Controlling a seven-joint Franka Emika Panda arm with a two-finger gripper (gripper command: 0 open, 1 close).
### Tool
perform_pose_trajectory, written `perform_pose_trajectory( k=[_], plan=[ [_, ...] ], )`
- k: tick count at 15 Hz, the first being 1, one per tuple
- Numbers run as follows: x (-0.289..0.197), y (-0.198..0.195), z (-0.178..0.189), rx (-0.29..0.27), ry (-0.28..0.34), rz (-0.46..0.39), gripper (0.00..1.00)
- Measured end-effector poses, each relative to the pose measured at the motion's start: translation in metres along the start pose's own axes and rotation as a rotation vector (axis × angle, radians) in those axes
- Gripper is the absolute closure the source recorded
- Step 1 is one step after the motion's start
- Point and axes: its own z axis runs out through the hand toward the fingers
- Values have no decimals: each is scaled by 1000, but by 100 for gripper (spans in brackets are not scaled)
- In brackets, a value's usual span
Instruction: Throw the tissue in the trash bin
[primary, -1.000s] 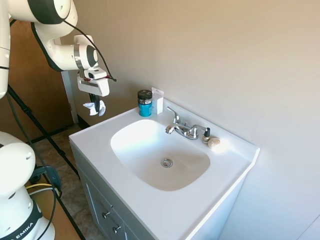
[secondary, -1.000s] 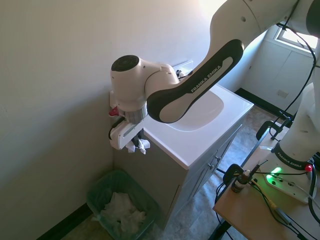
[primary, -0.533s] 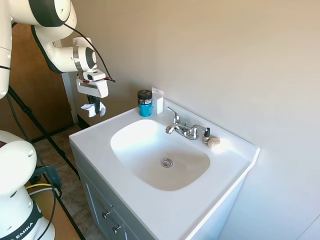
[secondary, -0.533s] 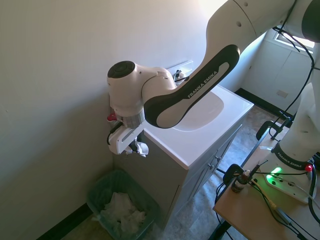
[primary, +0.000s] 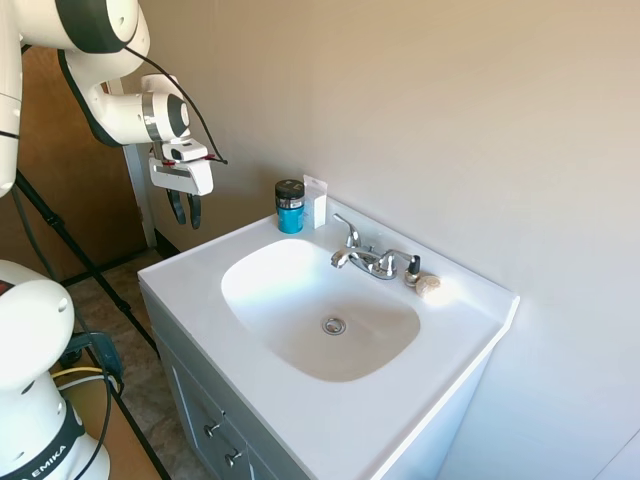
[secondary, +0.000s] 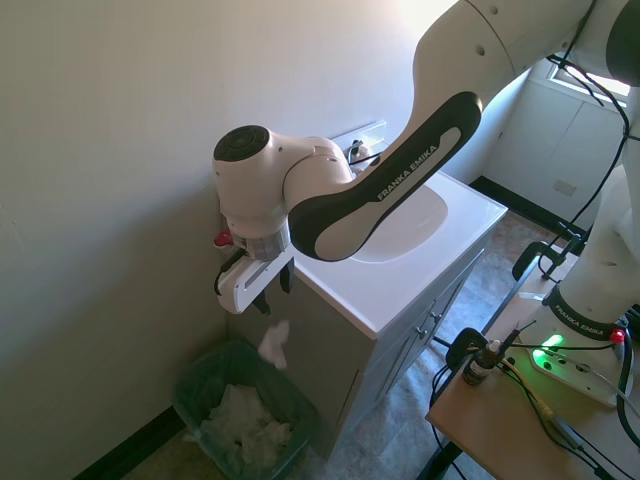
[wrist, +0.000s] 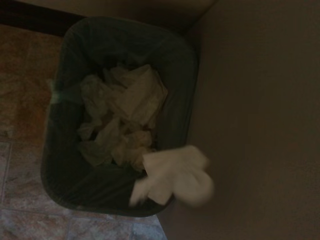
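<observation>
Second exterior view: you are looking at the gripper (secondary: 268, 294) hanging in the left middle of the frame, beside the white sink counter (secondary: 400, 285), and its two dark fingers are standing apart with nothing between them. The tissue (secondary: 274, 343) is floating in the air just under the gripper, touching nothing, and right above the trash bin (secondary: 200, 376) at the lower left of the frame. The bin is already holding a pile of crumpled white paper (secondary: 245, 425). In the wrist view, you are seeing the tissue (wrist: 175, 175) as a blurry white blob over the near edge of the dark bin (wrist: 65, 120), next to the cabinet side (wrist: 250, 125).
</observation>
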Motion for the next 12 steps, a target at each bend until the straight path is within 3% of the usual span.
perform_pose_trajectory(
  k=[5, 12],
  plan=[
    [9, 2, -4, 5, 4, 16, 0],
    [51, 49, -73, 88, 31, 115, 0]
  ],
)
